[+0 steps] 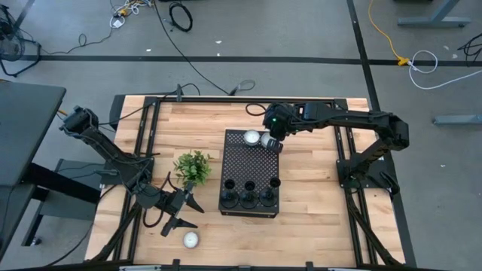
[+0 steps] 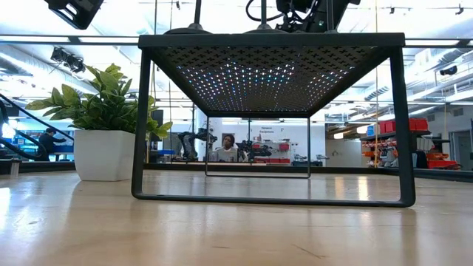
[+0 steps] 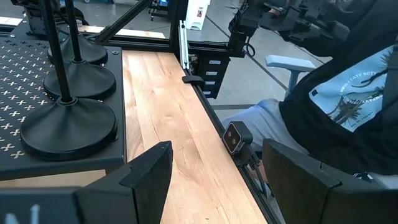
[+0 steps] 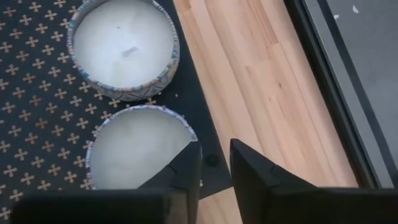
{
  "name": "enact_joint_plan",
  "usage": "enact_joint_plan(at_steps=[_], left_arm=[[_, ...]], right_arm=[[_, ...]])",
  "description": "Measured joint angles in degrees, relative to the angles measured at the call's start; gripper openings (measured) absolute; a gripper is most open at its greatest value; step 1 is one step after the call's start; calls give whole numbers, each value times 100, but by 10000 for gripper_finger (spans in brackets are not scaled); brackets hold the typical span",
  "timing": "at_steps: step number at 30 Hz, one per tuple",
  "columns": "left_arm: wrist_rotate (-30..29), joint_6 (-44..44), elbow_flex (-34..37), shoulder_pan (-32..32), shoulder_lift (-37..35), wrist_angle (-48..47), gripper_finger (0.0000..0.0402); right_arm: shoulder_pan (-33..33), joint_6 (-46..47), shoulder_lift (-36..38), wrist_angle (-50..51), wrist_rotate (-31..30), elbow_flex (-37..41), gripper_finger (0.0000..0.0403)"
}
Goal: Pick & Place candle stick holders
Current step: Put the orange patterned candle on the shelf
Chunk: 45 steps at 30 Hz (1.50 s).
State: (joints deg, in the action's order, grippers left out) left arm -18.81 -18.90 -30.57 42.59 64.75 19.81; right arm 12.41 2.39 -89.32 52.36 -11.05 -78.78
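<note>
Black candle stick holders [image 1: 247,197] stand in a row of 3 on your perforated box [image 1: 241,162]; your right gripper [image 4: 214,168], slightly parted, grips nothing beside 2 white candles [image 4: 123,46]; your left gripper [image 1: 181,214] waits open.

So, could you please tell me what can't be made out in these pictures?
- Candle stick holders: in the left wrist view their cup tops are cut off by the picture's edge; in the low view the black perforated box hides their bases.
- Nearer white candle: partly covered by the right end effector in the right wrist view.
- Person: cropped by the left wrist view's edge.
</note>
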Motion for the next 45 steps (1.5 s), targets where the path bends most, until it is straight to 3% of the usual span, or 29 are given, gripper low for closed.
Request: enact_joint_plan(at_steps=[10,25,45], left_arm=[[1,0,0,-1,0,0,248],[-1,0,-2,0,0,0,248],[1,0,0,0,0,0,248]], right_arm=[[59,-220,10,-9,-13,0,124],[63,-195,885,-96,-76,0,111],[63,-446,1969,-949,13,0,111]])
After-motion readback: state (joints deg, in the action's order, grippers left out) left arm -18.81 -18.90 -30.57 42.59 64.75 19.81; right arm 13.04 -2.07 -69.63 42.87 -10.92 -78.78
